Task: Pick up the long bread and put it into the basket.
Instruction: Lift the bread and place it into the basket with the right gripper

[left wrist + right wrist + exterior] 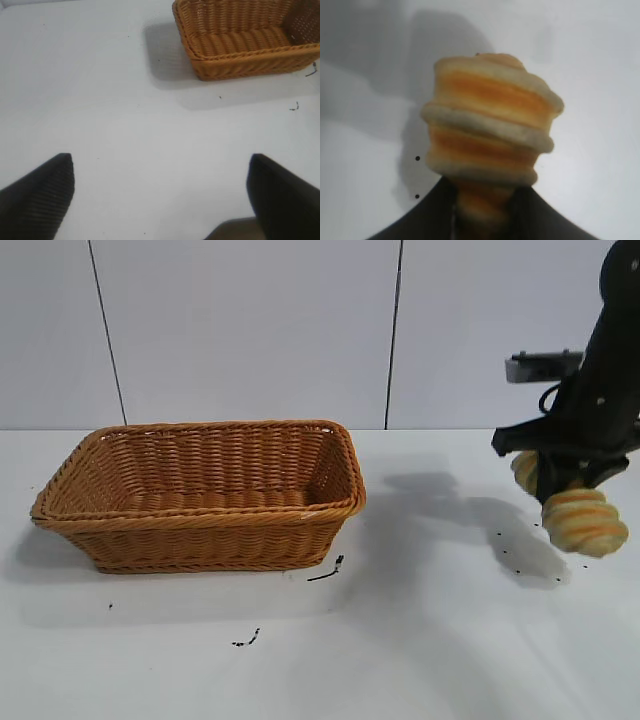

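Right gripper (pixel 562 480): clamped on bread (pixel 583 521), lifted clear of table (pixel 430 640), well right of basket (pixel 200 495). Step, I judge: carry. Next I need leftward travel over rim, then release. Left gripper (pixel 160 200): spread, idle.

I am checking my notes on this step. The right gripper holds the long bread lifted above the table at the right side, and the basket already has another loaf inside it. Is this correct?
Not quite. The basket has nothing inside it, as the exterior view shows. The rest holds: the right gripper holds the long bread lifted above the table at the right side.
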Controlling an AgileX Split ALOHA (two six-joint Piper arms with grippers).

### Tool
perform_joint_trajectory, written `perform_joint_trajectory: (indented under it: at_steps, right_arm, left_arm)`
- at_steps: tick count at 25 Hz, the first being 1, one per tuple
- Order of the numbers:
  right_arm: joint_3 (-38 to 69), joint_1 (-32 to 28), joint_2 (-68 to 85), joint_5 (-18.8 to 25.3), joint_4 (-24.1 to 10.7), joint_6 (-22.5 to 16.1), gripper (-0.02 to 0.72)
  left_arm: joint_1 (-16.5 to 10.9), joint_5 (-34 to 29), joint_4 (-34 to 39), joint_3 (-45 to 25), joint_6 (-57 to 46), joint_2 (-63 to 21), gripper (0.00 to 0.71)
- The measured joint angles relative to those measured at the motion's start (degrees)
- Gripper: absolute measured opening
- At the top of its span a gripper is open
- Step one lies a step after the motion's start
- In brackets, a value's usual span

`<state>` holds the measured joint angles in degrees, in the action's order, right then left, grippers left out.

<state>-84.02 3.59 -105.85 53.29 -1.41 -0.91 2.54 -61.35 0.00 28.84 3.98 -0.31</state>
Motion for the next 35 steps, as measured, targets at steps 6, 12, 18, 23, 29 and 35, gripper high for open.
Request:
perform_joint_trajectory:
  at_steps: [6, 12, 18, 23, 29, 35]
  right_arm:
    - [-12.6, 1.3, -1.7, 6.7, -0.2, 1.9, 0.143]
    - [-26.2, 7.4, -9.8, 13.8, -0.2, 3.9, 0.143]
    - [-38.3, 16.4, -16.9, 15.9, -0.2, 6.8, 0.132]
    - [-44.1, 24.2, -21.6, 15.2, -0.2, 12.0, 0.132]
    - [-44.5, 32.1, -25.5, 7.3, -0.1, 27.4, 0.132]
    - [-44.5, 35.2, -28.2, 2.5, 0.6, 46.2, 0.132]
  left_arm:
    - [0.0, 0.0, 0.0, 0.0, 0.0, 0.0, 0.696]
    - [0.0, 0.0, 0.0, 0.0, 0.0, 0.0, 0.696]
    - [0.0, 0.0, 0.0, 0.0, 0.0, 0.0, 0.696]
    - [0.0, 0.0, 0.0, 0.0, 0.0, 0.0, 0.696]
    - [0.0, 0.0, 0.0, 0.0, 0.0, 0.0, 0.696]
    - [0.0, 0.0, 0.0, 0.0, 0.0, 0.0, 0.696]
